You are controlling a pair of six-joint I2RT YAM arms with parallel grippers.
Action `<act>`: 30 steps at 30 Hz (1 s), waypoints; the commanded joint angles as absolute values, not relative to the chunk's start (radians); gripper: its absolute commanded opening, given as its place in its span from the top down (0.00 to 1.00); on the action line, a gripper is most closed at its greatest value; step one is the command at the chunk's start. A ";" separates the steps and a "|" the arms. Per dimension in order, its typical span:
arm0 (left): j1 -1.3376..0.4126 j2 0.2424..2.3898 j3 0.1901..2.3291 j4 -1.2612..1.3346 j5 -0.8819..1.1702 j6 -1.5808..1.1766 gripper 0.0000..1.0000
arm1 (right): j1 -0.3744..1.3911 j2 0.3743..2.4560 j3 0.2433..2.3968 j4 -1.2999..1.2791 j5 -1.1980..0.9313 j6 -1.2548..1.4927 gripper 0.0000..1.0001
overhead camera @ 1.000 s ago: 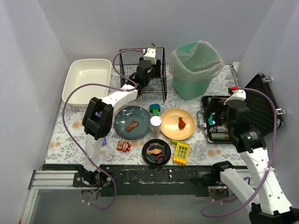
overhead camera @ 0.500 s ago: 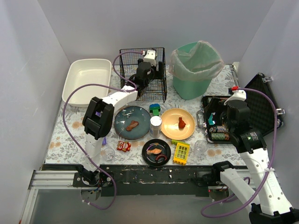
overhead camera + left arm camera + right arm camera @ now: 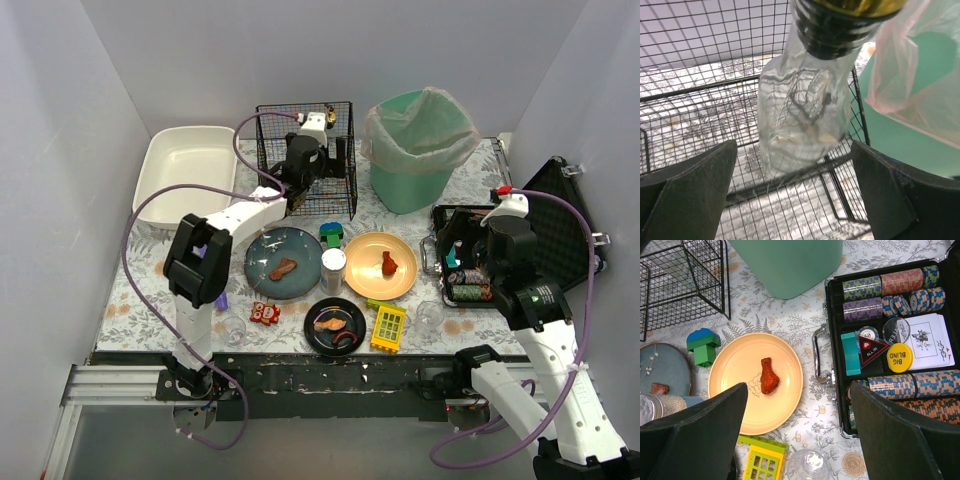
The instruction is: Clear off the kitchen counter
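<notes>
Crowded kitchen counter (image 3: 135, 295)
On it: white tub (image 3: 190, 170), wire cage (image 3: 340, 195), green bin (image 3: 410, 185), chip case (image 3: 565, 215), blue plate (image 3: 300, 250), yellow plate (image 3: 365, 255), black plate (image 3: 350, 312).

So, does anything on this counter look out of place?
Yes. An open black case of poker chips and cards sits at the right edge of the counter, hardly kitchenware. Toy bricks, a green-and-blue block and a yellow window piece, lie beside the yellow plate.

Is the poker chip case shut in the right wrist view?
No, the poker chip case lies open, with rows of chips showing inside.
</notes>
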State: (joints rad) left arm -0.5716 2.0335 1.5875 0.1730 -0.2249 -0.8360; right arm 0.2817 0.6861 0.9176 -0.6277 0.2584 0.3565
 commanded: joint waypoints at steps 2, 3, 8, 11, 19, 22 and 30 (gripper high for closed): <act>-0.572 1.764 1.496 0.106 -0.201 -0.939 0.02 | 0.279 0.676 0.957 -0.623 0.264 0.325 0.09; -0.572 1.729 1.461 0.100 -0.196 -0.954 0.02 | 0.279 0.676 0.960 -0.624 0.265 0.322 0.09; -0.574 1.573 1.352 -0.035 -0.120 -1.057 0.02 | 0.281 0.669 0.971 -0.641 0.265 0.324 0.09; -0.597 1.465 1.263 -0.112 -0.098 -1.136 0.02 | 0.279 0.658 0.966 -0.643 0.268 0.330 0.09; -0.914 1.244 1.062 -0.253 -0.268 -1.301 0.02 | 0.279 0.654 0.951 -0.653 0.242 0.339 0.09; -0.979 1.215 0.996 -0.267 -0.337 -1.356 0.02 | 0.279 0.643 0.928 -0.657 0.238 0.354 0.09; -1.058 1.252 0.985 -0.319 -0.486 -1.368 0.02 | 0.279 0.615 0.913 -0.684 0.225 0.376 0.09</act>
State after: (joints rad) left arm -1.0313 1.2484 0.9821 -0.2859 -0.3603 -1.3430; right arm 0.2817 0.6338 0.9180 -0.6804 0.2325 0.3618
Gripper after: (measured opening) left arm 0.981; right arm 0.911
